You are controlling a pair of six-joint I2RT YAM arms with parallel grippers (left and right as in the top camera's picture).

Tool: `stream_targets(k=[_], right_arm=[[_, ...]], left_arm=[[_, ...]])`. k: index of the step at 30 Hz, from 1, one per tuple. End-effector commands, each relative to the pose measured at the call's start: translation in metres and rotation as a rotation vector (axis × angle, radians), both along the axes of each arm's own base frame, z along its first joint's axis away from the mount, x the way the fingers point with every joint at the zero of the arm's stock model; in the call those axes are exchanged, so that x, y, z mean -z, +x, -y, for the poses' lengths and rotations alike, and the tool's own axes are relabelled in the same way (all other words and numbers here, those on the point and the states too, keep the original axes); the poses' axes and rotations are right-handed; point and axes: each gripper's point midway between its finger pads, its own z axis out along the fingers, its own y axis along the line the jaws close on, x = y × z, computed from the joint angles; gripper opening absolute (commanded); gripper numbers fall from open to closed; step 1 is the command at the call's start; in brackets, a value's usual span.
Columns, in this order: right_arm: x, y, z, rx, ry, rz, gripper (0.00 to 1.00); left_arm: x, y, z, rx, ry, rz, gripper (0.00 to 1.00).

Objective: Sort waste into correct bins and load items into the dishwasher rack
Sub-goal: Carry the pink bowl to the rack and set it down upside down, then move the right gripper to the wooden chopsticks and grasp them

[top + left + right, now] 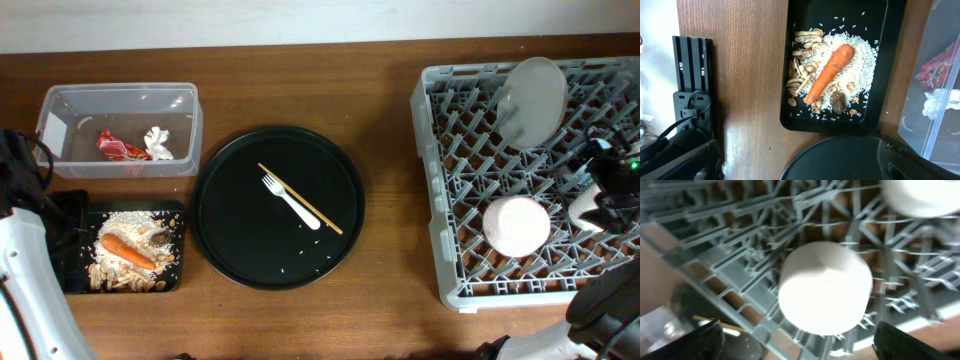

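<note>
The grey dishwasher rack (pixel 450 200) holds the pale grey plate (pixel 533 100) leaning on its pegs and the cream-pink bowl (pixel 516 225) upside down. My right gripper (pixel 600 195) is open and empty just right of the bowl; in the blurred right wrist view its fingers (pixel 805 350) flank the bowl (pixel 825 292) without touching it. The white fork (pixel 292 203) and wooden chopsticks (pixel 325 218) lie on the round black tray (pixel 225 210). My left gripper (pixel 800 172) is open and empty over the shallow black tray's edge. The blue cup is not in view.
The shallow black tray (pixel 70 270) holds rice (pixel 860 60), the carrot (pixel 830 72) and a dark lump (pixel 838 102). The clear tub (pixel 60 105) holds the red wrapper (pixel 118 149) and white tissue (pixel 158 142). A black stand (pixel 692 90) sits left of the tray.
</note>
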Motion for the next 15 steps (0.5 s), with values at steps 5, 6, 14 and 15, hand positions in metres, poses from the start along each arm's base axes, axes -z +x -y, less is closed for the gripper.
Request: stream_targets(k=[5,6,14,15], right_arm=[[-0.040,-0.008,0.009,0.063,-0.126,-0.002,0.99],[-0.045,-0.007,0.004,0.049,-0.132,0.013,0.99],[-0.093,0.034,-0.129,-0.384,-0.177,0.265,0.99],[-0.094,0.039,-0.144,-0.433,-0.182,0.282,0.96]], left_arm=[[-0.001,-0.002,0.000,-0.017,0.003,0.004,0.99],[-0.001,-0.002,0.000,-0.017,0.003,0.004,0.99],[-0.001,-0.002,0.000,-0.017,0.003,0.004,0.99],[-0.001,-0.002,0.000,-0.017,0.003,0.004,0.99]])
